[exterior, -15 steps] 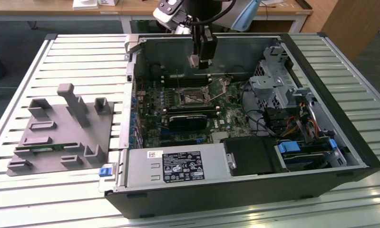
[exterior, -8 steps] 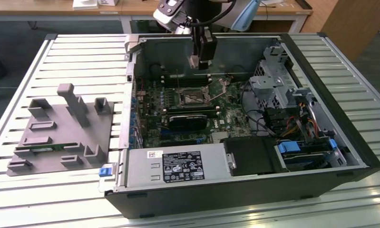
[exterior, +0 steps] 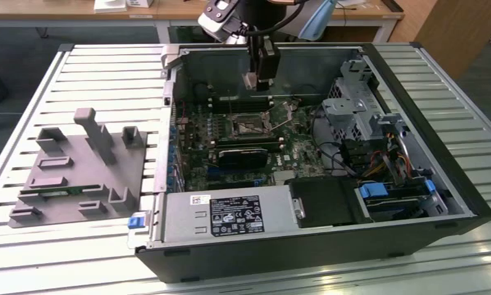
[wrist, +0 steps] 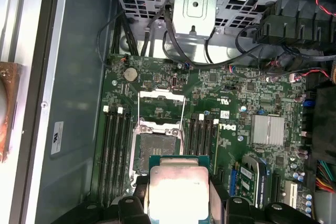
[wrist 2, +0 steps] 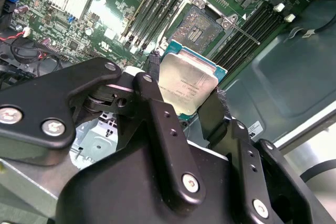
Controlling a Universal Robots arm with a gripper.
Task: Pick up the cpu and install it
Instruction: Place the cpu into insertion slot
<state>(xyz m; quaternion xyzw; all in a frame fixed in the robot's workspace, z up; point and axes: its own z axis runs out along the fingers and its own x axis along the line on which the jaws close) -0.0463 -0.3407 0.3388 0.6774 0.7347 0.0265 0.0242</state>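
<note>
Second wrist view: claw [wrist 2: 185, 93] seemingly clamps cpu [wrist 2: 190, 80].

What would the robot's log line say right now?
gripper: shut on cpu | cpu: held above motherboard | socket: open, empty

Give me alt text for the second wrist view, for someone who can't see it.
A black gripper holds the silver-topped cpu between its jaws. Beyond it lies the open socket on a green motherboard, flanked by memory slots.
</note>
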